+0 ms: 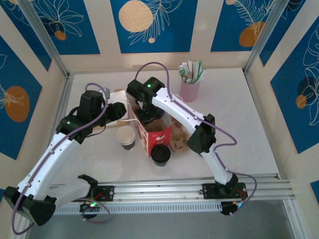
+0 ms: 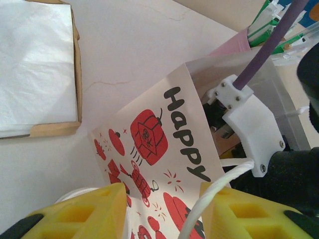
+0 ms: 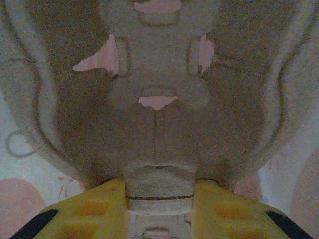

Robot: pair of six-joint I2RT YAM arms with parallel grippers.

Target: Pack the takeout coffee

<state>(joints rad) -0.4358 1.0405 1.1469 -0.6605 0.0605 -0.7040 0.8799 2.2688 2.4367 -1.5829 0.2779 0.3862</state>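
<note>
Step in hand was judged to be seating the pulp tray (image 3: 159,124) in the paper bag (image 1: 145,135) ahead of the coffee; the bag stood upright at mid-table, mouth up, with the right arm reaching down into it; right gripper (image 3: 159,194) was clamped on the tray's centre tab, with bag wall showing pale around the tray; to do this well, the tray should probably go down level to the bag floor before release, so that a cup can sit upright in it; left gripper (image 2: 160,201) was at the bag's left wall, fingers apart, with the printed panel and the white cord handle (image 2: 209,209) between them; could not tell whether it pinched anything; its best use would be holding the mouth wide without dragging the bag; coffee cup (image 1: 125,136) stood uncovered on the table (image 1: 239,129), just beside the bag's left side, held by neither gripper. Around: napkin box (image 2: 37,64) behind and to the left, apart from the bag; pink cup of straws (image 1: 190,88) at the rear, well apart; black lid (image 1: 160,153) just in front of the bag. In the way: the right arm took up the bag mouth; the cup stood near the left gripper and could be knocked over.
</note>
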